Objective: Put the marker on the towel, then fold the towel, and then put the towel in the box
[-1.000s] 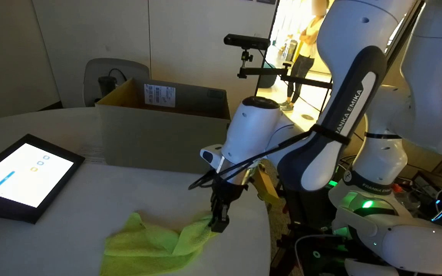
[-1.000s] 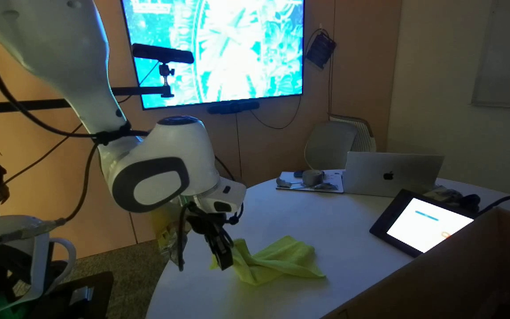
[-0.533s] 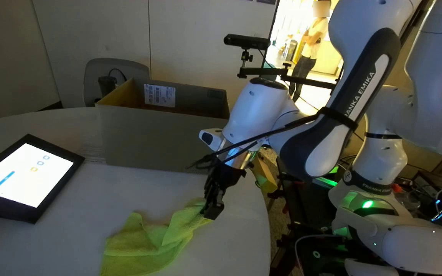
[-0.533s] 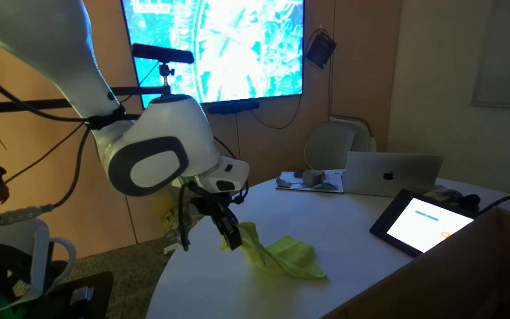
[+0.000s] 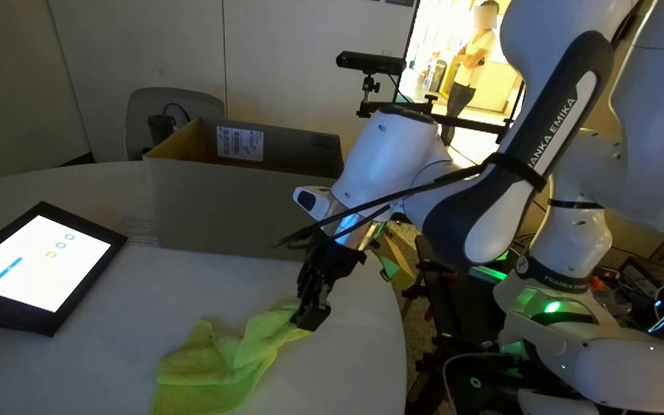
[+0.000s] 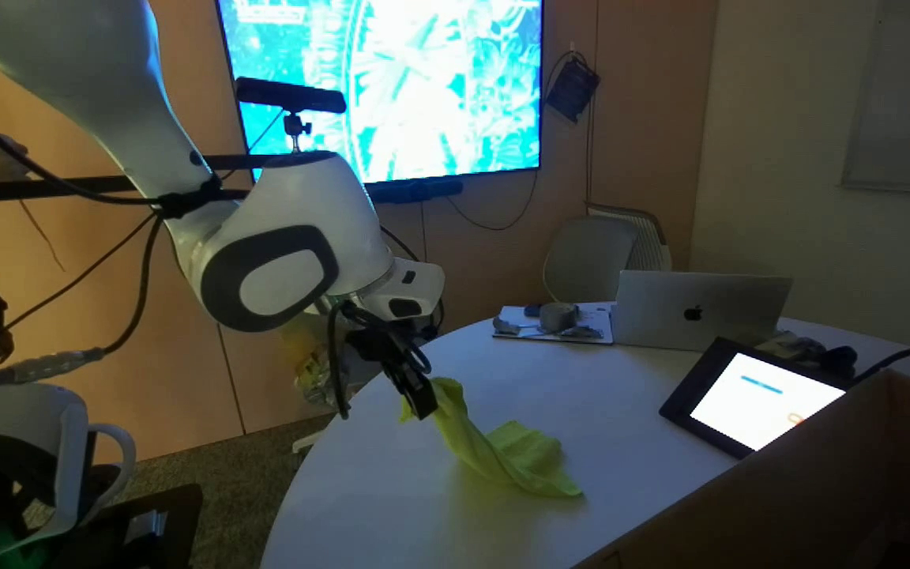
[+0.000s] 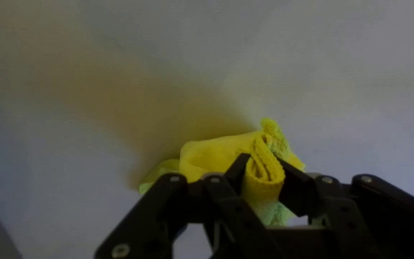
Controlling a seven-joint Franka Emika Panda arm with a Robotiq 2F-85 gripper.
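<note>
The gripper (image 7: 264, 176) clamped a fold of the towel (image 7: 210, 154) between 2 fingers (image 7: 298, 185). From there, in an exterior view, the rest lay on the table (image 5: 355, 369) at 8 o'clock, the box (image 5: 234, 213) at 11.

White table (image 5: 358, 369) under cardboard box (image 5: 234, 210), tablet (image 5: 41, 262), laptop (image 6: 704, 304) and part of the towel (image 5: 217, 369).

Towel (image 5: 225, 366) in all three views; wrist view nearest, downward
</note>
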